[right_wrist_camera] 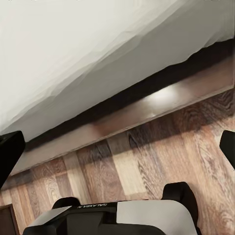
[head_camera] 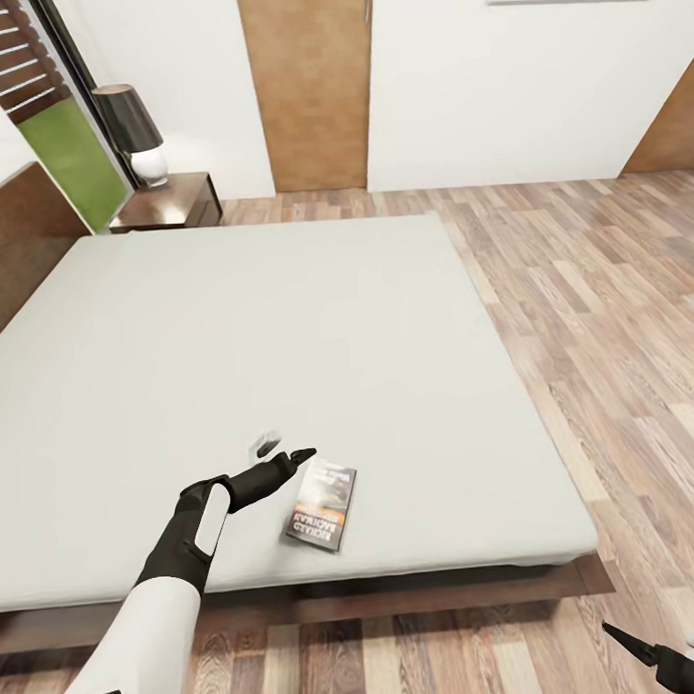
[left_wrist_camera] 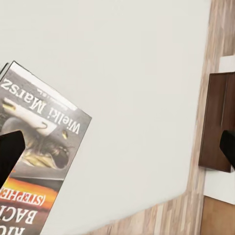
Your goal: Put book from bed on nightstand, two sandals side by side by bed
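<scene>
Reaching over the bed point(head_camera: 286, 329), the left gripper point(head_camera: 281, 451) hangs with fingers spread just beside the book point(head_camera: 322, 505), which lies flat near the mattress's side edge. Right gripper point(head_camera: 658, 656) sits open beside the bed, over the floor point(head_camera: 606, 308). One nightstand point(head_camera: 172, 201) stands by the headboard.

The bed point(head_camera: 286, 319) offers a broad bare mattress on every side of the book point(head_camera: 322, 505), which lies flat near the side edge with nothing crowding it. The left pincer point(head_camera: 281, 451) hovers just beside the book, fingers spread, with a free path down. On the far nightstand point(head_camera: 172, 203) a lamp point(head_camera: 134, 134) takes up part of the top. The wood floor point(head_camera: 608, 358) beside the bed lies open.
</scene>
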`<state>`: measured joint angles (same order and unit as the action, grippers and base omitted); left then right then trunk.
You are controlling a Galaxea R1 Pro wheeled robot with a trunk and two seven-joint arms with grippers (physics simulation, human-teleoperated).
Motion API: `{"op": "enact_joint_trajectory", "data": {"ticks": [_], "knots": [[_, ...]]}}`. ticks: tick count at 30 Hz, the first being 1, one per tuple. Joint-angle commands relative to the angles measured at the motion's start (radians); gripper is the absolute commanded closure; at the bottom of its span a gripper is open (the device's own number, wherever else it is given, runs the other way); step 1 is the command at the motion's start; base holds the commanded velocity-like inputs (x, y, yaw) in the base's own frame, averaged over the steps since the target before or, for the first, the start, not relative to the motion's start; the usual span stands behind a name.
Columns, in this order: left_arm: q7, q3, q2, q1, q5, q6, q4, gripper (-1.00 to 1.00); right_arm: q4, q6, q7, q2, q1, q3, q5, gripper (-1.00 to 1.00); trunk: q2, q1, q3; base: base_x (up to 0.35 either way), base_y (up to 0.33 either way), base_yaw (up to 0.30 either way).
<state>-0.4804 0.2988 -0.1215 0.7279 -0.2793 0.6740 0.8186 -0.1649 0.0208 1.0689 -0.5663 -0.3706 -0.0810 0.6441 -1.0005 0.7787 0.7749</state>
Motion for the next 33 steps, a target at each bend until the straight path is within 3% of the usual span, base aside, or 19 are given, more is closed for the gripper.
{"op": "enact_joint_trajectory", "data": {"ticks": [1,22,27,33], "knots": [[-0.003,0.005,-0.001,0.001,-0.001,0.007,0.001,-1.00,0.001,0.002,0.004,0.000,-0.001,-0.008,-0.006,-1.00,-0.001,0.000,0.001,0.211,-0.120,0.000],[-0.002,0.006,0.000,0.001,0.002,0.001,0.001,-1.00,0.001,0.002,0.004,0.000,-0.001,-0.008,-0.006,-1.00,-0.001,0.000,0.001,0.053,-0.030,0.000],[0.003,0.007,0.005,0.001,0.005,-0.100,0.001,-1.00,0.001,0.002,0.004,0.000,-0.001,-0.008,-0.006,-1.00,-0.001,0.000,0.001,0.000,0.000,0.000],[0.006,0.007,0.008,0.001,0.005,-0.127,0.000,-1.00,0.001,0.002,0.004,0.000,-0.001,-0.008,-0.006,-1.00,-0.001,0.000,0.001,0.000,0.000,0.000]]}}
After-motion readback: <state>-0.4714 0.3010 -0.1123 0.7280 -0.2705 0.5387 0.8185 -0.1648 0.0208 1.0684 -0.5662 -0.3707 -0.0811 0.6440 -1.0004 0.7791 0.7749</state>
